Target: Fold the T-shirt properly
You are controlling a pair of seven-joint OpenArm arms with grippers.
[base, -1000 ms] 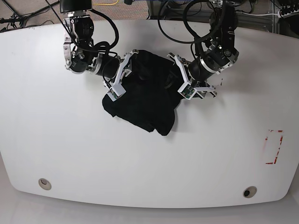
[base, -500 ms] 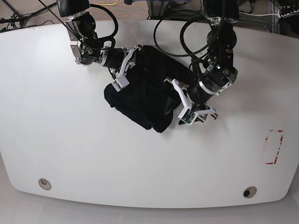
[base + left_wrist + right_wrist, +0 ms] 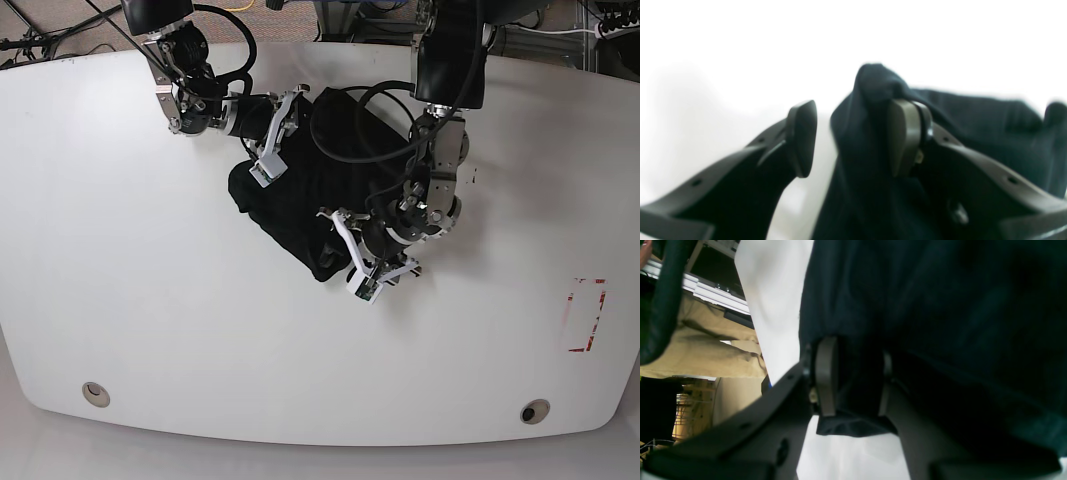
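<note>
The T-shirt (image 3: 300, 190) lies bunched at the bench's (image 3: 120, 300) twelve o'clock. The right claw (image 3: 853, 373) pinches its edge; the left claw (image 3: 853, 133) gapes, cloth between its fingers.

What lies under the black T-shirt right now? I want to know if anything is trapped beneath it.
Around the T-shirt only the bare white table shows. Beneath the bunched cloth nothing can be seen; it covers that patch.

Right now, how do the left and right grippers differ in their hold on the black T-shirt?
The left gripper stands open, cloth brushing one of its fingers; the right gripper is shut on a fold. The left sits at the near hem of the plain black cloth T-shirt, the right at its far edge. Both reach over the white table.
</note>
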